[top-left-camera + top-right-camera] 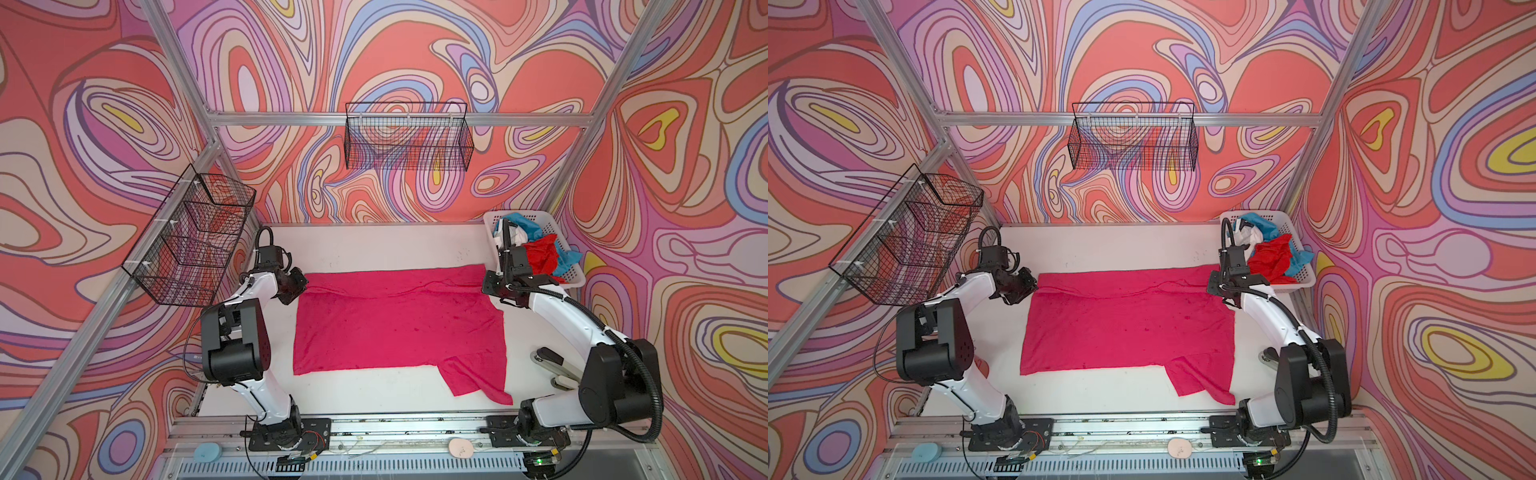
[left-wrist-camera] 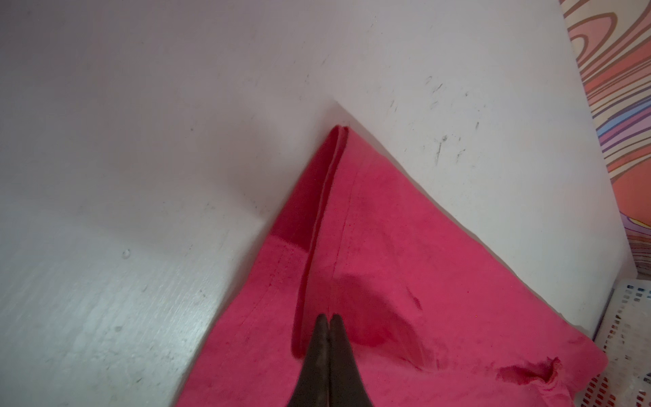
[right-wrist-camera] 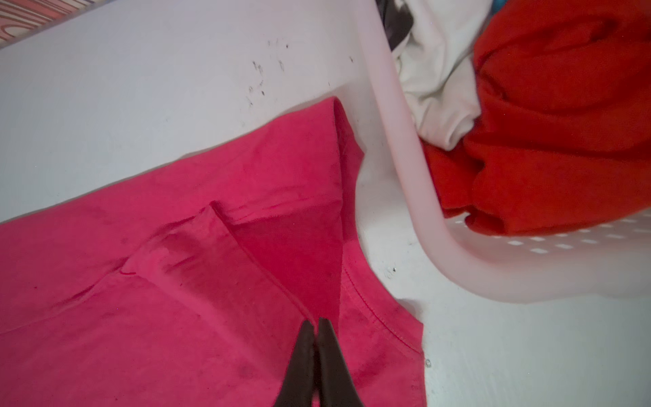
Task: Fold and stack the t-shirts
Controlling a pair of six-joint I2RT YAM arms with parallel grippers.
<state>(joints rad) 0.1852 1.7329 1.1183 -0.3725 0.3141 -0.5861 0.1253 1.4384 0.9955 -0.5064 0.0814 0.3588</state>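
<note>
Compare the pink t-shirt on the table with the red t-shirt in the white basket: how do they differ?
The pink t-shirt lies spread nearly flat on the table; the red t-shirt sits crumpled in the white basket. The pink one lies alone; the red one is bunched against blue cloth and white cloth. Both are plain-coloured soft cloth.

Table [image 1: 374,245] bare front and back
The middle is covered by a shirt [image 1: 399,324], the far right corner blocked by a basket [image 1: 575,275].
</note>
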